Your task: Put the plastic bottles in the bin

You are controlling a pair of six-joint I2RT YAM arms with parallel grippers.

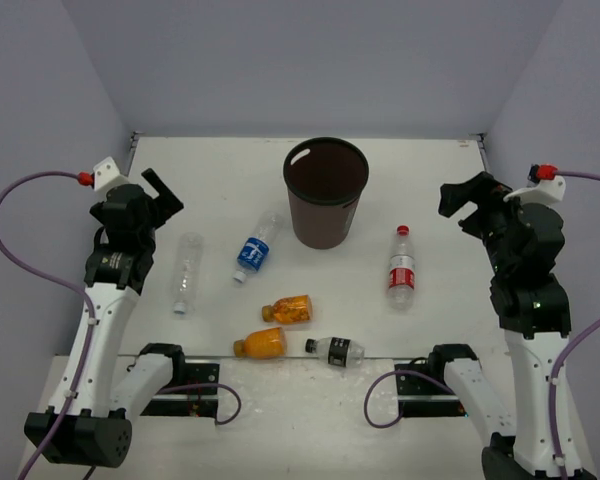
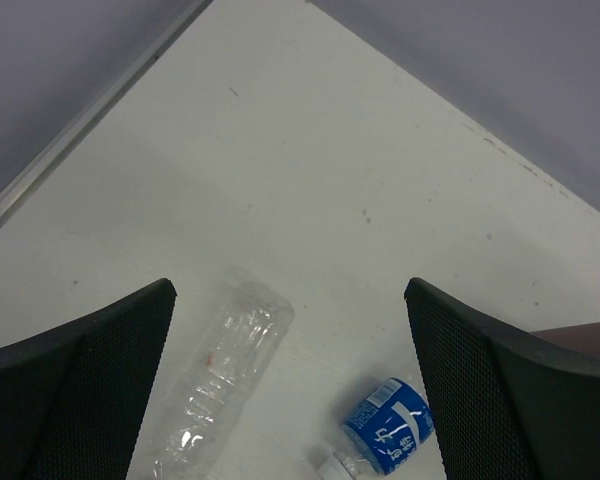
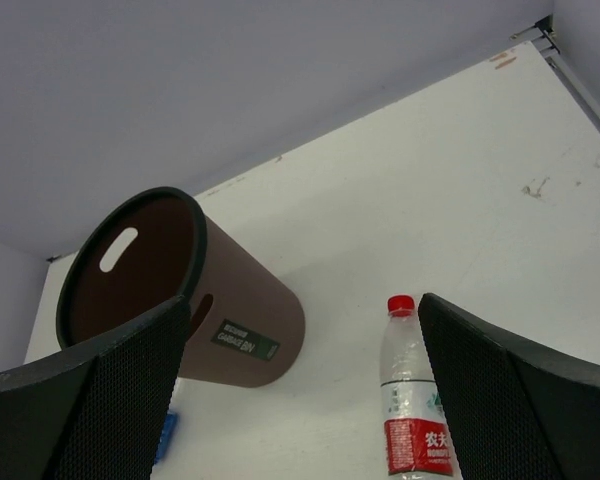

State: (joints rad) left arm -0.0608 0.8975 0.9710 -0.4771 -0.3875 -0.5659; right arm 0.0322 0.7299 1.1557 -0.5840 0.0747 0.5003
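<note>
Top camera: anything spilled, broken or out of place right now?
Nothing is spilled. The bin stands upright, and all six bottles lie on their sides, scattered in front of it. The one oddity is the clear bottle, whose body looks slightly crumpled in the left wrist view.

Bright, even overhead light; soft short shadows beside the bin (image 1: 325, 192); all views sharp, no glare

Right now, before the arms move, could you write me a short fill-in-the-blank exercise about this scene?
1. Outside the bin, ____ plastic bottles lie on the table.
2. The left gripper and the right gripper both stand ____.
3. The red-capped bottle lies on the ____ arm's side of the bin.
Missing words: six; open; right.
</note>
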